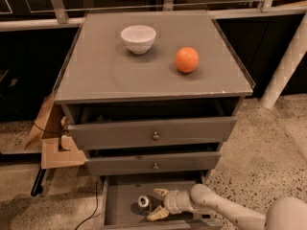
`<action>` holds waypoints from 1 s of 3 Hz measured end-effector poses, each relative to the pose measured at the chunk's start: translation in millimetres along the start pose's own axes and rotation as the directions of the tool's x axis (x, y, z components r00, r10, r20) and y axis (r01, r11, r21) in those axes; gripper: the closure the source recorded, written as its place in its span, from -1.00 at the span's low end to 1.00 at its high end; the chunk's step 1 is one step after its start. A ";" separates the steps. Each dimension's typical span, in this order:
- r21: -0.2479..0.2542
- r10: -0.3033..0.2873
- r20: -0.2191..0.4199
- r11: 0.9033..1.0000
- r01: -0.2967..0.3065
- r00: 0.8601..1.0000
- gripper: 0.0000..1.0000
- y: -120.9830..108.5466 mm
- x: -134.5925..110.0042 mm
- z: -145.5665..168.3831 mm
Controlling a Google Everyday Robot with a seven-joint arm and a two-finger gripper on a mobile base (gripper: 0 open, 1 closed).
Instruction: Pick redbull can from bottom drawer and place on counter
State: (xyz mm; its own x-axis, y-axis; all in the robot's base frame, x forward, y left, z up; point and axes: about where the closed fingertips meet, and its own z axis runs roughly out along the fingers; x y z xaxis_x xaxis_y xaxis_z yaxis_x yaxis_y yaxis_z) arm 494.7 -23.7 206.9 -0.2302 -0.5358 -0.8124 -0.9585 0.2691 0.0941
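Observation:
The redbull can (143, 202) stands upright in the open bottom drawer (120, 210), left of centre, its silver top showing. My gripper (157, 203) is inside the drawer just right of the can, fingers (160, 192) spread open, one behind and one in front, tips level with the can's right side. The arm reaches in from the lower right. The counter (105, 71) is the grey cabinet top above.
A white bowl (138, 38) and an orange (186, 60) sit on the counter. The two upper drawers (153, 133) stand slightly open above the gripper. Cardboard pieces (50, 143) and a cable lie left of the cabinet. A white post (283, 71) rises at right.

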 end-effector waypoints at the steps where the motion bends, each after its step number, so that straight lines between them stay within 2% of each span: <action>1: -0.006 0.002 0.043 1.000 -0.001 0.999 -0.46 -3.5 -6.0 15.8; 3: -0.051 0.006 0.105 0.999 0.000 0.994 -0.44 3.1 -17.2 48.8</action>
State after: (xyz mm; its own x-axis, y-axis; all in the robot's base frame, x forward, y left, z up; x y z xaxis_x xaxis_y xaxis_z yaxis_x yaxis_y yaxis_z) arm 503.9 25.4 193.1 -0.2165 -0.4469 -0.8680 -0.9659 0.2276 0.1237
